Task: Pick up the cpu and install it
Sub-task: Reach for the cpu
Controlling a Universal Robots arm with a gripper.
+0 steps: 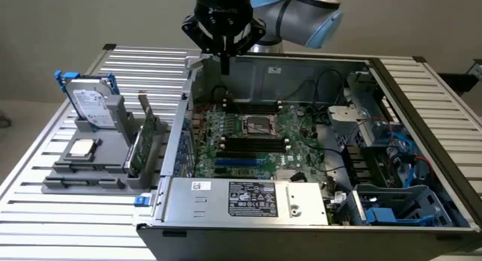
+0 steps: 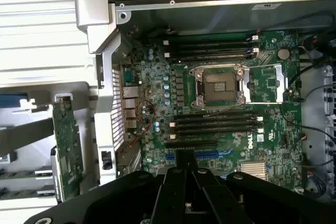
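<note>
Cpu (image 1: 83,149) lies flat on grey tray (image 1: 83,185), outside case, well apart from gripper (image 1: 224,69) and lower. Fingers pressed together, holding nothing, high over motherboard, empty socket (image 1: 260,125) below. Risk – descending shut, fingers knock chip askew instead of straddling it.

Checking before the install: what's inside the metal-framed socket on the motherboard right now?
Only a dark bare centre shows in the socket; no chip. The cpu lies on the grey holder outside. The metal frame hides the socket's edges.
</note>
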